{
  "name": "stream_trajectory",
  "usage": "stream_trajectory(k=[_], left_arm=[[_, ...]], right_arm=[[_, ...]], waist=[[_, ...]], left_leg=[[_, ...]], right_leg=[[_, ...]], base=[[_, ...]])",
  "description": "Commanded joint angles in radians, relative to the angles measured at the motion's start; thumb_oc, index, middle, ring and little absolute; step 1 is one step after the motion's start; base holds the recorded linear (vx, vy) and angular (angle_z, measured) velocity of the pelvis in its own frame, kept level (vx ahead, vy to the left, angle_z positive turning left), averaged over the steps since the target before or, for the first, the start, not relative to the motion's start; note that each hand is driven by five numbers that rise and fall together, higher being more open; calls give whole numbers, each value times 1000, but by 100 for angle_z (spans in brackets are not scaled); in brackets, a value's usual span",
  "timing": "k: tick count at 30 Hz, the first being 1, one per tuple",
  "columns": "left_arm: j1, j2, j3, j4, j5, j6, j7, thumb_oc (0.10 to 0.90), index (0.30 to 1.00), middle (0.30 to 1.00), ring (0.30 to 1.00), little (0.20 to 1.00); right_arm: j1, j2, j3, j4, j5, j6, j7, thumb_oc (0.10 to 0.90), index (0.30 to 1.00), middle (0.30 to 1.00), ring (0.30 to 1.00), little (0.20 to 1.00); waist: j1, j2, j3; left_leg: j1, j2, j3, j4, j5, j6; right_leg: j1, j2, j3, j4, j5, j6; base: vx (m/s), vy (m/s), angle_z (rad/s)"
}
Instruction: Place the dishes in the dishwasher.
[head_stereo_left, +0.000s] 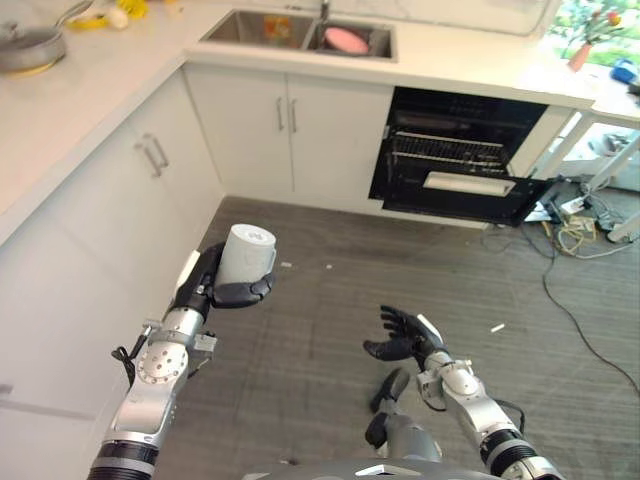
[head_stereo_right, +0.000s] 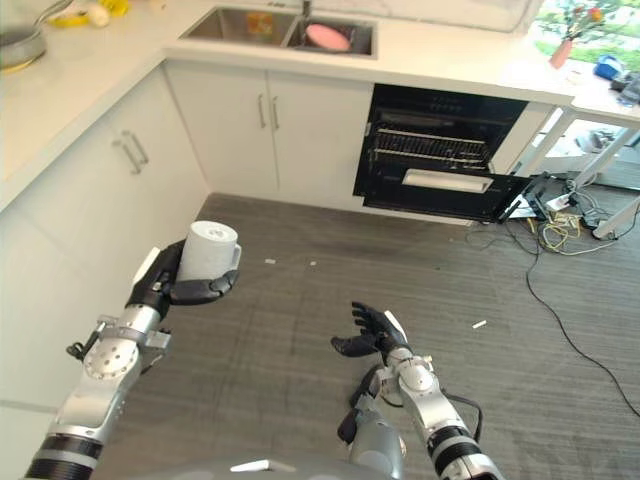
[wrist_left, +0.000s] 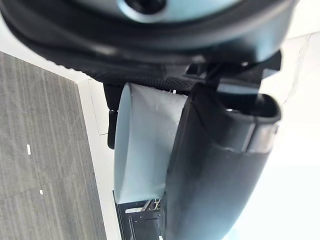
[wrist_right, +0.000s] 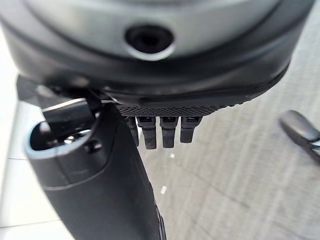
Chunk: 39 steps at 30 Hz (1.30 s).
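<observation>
Cup (head_stereo_left: 246, 254), white and upside down, sits at about nine o'clock in the left eye view, wrapped by the curled fingers of the left hand (head_stereo_left: 215, 285) above the grey floor (head_stereo_left: 330, 300). The dishwasher (head_stereo_left: 455, 160) stands open at one o'clock, well apart, its racks looking empty; a pink dish (head_stereo_left: 346, 40) waits in the sink (head_stereo_left: 250, 28) at twelve. In the right eye view the right hand (head_stereo_right: 368, 335) hangs at six o'clock, fingers spread and relaxed, holding nothing. The left wrist view shows thumb and fingers closed round the cup. The right wrist view shows straight fingers (wrist_right: 160, 131) over bare floor. By my reading, loading has barely begun: the cup is in hand but not racked.
</observation>
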Motion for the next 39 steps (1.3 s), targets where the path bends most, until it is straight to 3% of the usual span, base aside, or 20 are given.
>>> stream_trajectory(k=[1, 2, 4, 7, 9, 10, 11, 14, 18, 22, 23, 25, 26, 28, 30, 31, 32, 34, 35, 39], left_arm=[[-103, 64, -32, -136, -9, -126, 0, 400, 300, 300, 300, 300], [-104, 65, -33, -137, -9, -126, 0, 400, 300, 300, 300, 300], [-93, 75, -24, -142, -20, -127, 0, 400, 300, 300, 300, 300], [-100, 76, -30, -139, -31, -129, 12, 400, 300, 300, 300, 300], [-66, 62, -9, -162, -30, -131, 7, 400, 300, 300, 300, 300], [-66, 62, -9, -162, -30, -131, 7, 400, 300, 300, 300, 300], [-55, 60, -7, -168, -33, -135, 5, 400, 300, 300, 300, 300], [-38, 57, 7, -170, -28, -144, 19, 400, 300, 300, 300, 300], [-33, 51, 11, -166, -18, -144, 30, 400, 300, 300, 300, 300], [-11, 50, 23, -172, 2, -143, 21, 400, 300, 300, 300, 300], [-20, 61, 14, -157, 8, -144, 14, 400, 300, 300, 300, 300], [-40, 89, 1, -158, 14, -147, 6, 400, 300, 300, 300, 300], [-41, 90, 1, -158, 14, -147, 6, 400, 300, 300, 300, 300], [-58, 108, -12, -159, 15, -151, 10, 400, 300, 300, 300, 300], [-76, 109, -18, -166, 11, -150, 18, 400, 300, 300, 300, 300], [-83, 104, -18, -170, 8, -151, 21, 400, 300, 300, 300, 300], [-89, 90, -26, -169, -2, -153, 18, 400, 300, 300, 300, 300], [-95, 85, -28, -172, -5, -152, 13, 400, 300, 300, 300, 300], [-108, 85, -28, -168, -5, -149, 5, 400, 300, 300, 300, 300], [-138, 71, -31, -153, 18, -151, -5, 400, 300, 300, 300, 300]], right_arm=[[-67, -82, -75, -135, 12, -130, -43, 800, 900, 900, 900, 900], [-66, -82, -76, -138, 11, -129, -44, 800, 900, 900, 900, 900], [-59, -94, -77, -198, 10, -122, -41, 800, 900, 900, 900, 900], [-53, -105, -73, -248, 27, -118, -30, 800, 900, 900, 900, 900], [-54, -102, -62, -279, 52, -142, -15, 800, 900, 900, 900, 900], [-54, -102, -62, -279, 52, -142, -15, 800, 900, 900, 900, 900], [-65, -101, -56, -298, 59, -154, -11, 800, 900, 900, 900, 900], [-68, -97, -41, -311, 73, -168, -3, 800, 900, 900, 900, 900], [-58, -96, -50, -343, 102, -172, -4, 800, 900, 900, 900, 900], [-34, -87, -69, -363, 126, -173, 13, 800, 900, 900, 900, 900], [-31, -77, -82, -367, 118, -168, 17, 800, 900, 900, 900, 900], [-42, -55, -105, -377, 125, -164, 15, 800, 900, 900, 900, 900], [-42, -55, -105, -377, 125, -164, 15, 800, 900, 900, 900, 900], [-65, -44, -111, -396, 136, -162, 21, 800, 900, 900, 900, 900], [-102, -41, -102, -399, 129, -157, 20, 800, 900, 900, 900, 900], [-107, -40, -102, -407, 140, -155, 20, 800, 900, 900, 900, 900], [-105, -43, -103, -423, 176, -152, 28, 800, 900, 900, 900, 900], [-105, -42, -105, -424, 189, -153, 28, 800, 900, 900, 900, 900], [-92, -39, -106, -450, 194, -154, 32, 800, 900, 900, 900, 900], [-63, -28, -119, -471, 195, -150, 43, 800, 900, 900, 900, 900]], waist=[[-11, -6, -42], [-13, -2, -42], [4, -19, -29], [14, -33, -13], [34, -23, -16], [34, -23, -16], [55, -19, -16], [90, 6, -8], [88, 43, -3], [97, 60, -26], [101, 46, -29], [92, 31, -23], [93, 30, -25], [75, 34, -11], [70, 39, -3], [64, 34, -1], [52, 19, -5], [48, 11, -9], [47, 21, -16], [39, 26, -21]], left_leg=[[-173, 107, -81, 588, 38, -123], [-188, 118, -89, 613, 32, -132], [-271, 135, -99, 845, 153, -164], [-376, 163, -109, 941, 150, -160], [-419, 213, -67, 712, 103, -120], [-419, 213, -67, 712, 103, -120], [-471, 254, -68, 504, 96, -100], [-470, 294, -151, 196, 230, -136], [-488, 375, -148, 27, 325, -170], [-477, 349, -155, 76, 334, -163], [-487, 298, -167, 137, 298, -130], [-485, 259, -148, 188, 252, -84], [-487, 259, -147, 189, 252, -84], [-458, 220, -120, 209, 208, -29], [-394, 188, -76, 189, 172, 3], [-367, 165, -64, 181, 153, 9], [-327, 126, -50, 165, 129, 8], [-305, 118, -53, 160, 103, -2], [-280, 139, -49, 151, 66, -20], [-242, 142, -39, 162, 25, -36]], right_leg=[[139, 77, 94, -62, 16, -61], [138, 86, 90, -63, 13, -68], [191, 108, 70, -72, -16, -130], [235, 123, 78, -92, -36, -151], [278, 144, 107, -124, -61, -129], [278, 144, 107, -124, -61, -129], [308, 142, 141, -136, -76, -108], [360, 169, 200, -148, -113, -87], [423, 172, 239, -145, -171, -64], [429, 150, 274, -59, -200, -53], [395, 100, 301, 96, -214, -38], [310, 39, 322, 298, -165, 7], [306, 39, 323, 299, -166, 7], [200, -2, 337, 477, -81, 34], [121, -48, 268, 561, -36, 45], [107, -59, 236, 532, -45, 39], [113, -38, 187, 357, -64, 11], [95, -57, 169, 279, -62, 20], [99, -86, 124, 126, -32, 31], [92, -133, 113, 3, 20, 45]], base=[[480, -92, 82], [657, -125, 88], [288, -98, 5], [278, 10, -51], [368, 191, -5], [357, 294, -50], [336, 313, -68], [367, 329, -69], [348, 342, -85], [298, 387, -78], [246, 434, -103], [220, 406, -52], [133, 306, 11], [119, 399, 18], [176, 418, -53], [363, 310, -114], [294, 174, -103], [315, -14, -61], [374, -114, -18], [251, -47, -2]])
